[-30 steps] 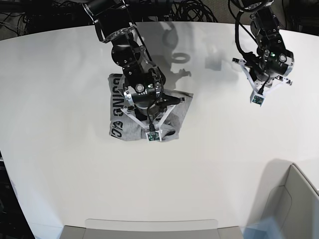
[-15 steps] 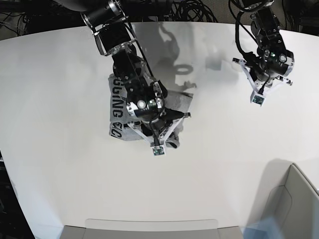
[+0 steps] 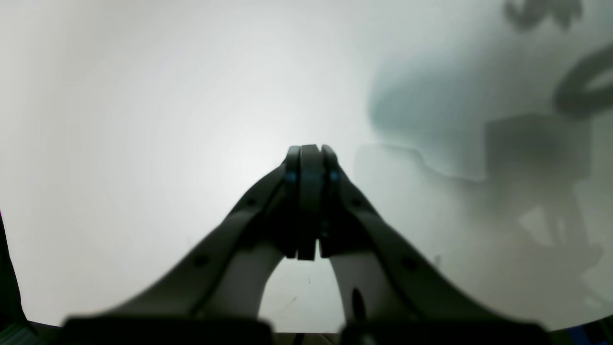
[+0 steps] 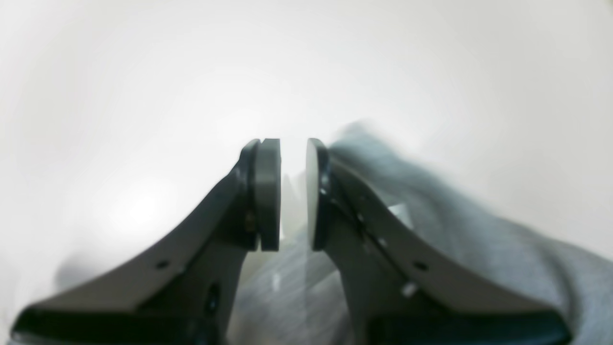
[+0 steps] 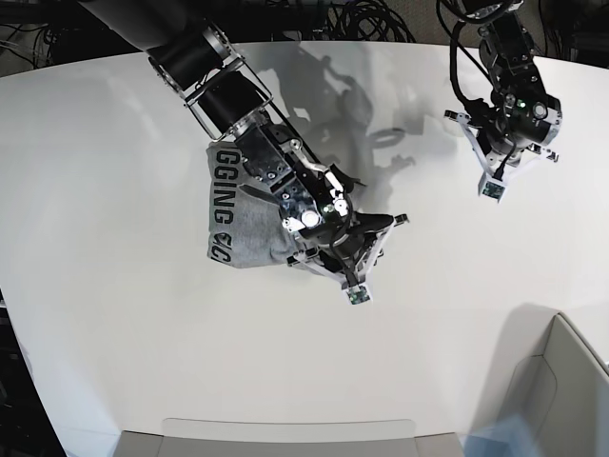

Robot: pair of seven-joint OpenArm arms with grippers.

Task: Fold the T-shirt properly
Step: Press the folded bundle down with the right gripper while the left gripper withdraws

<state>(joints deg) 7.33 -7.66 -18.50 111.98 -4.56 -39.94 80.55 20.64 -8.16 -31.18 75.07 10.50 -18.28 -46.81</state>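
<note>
Checking the left wrist view first: left fingers (image 3: 309,201) are pressed fully together, nothing between them, over bare white table (image 3: 143,120). No cloth in this view.

Right wrist view: right fingers (image 4: 292,191) stand a narrow slit apart. Grey shirt (image 4: 479,249) lies bunched behind and to the right of them, running down to the frame's lower right corner. Blurred grey streaks show low in the slit; whether cloth is pinched there I cannot tell.

Base view: shirt (image 5: 243,224) is a compact folded bundle left of centre on the table (image 5: 114,333), lettering down its left edge, long axis running roughly near to far. Right arm reaches across it, and its gripper (image 5: 347,262) sits just off the bundle's near right corner, over bare table. Left gripper (image 5: 497,176) hangs well apart at the far right.

Judgement: the next tidy falls to the right arm, being much nearer; the cloth lies back toward the arm's base, so the fingers must return that way.
</note>
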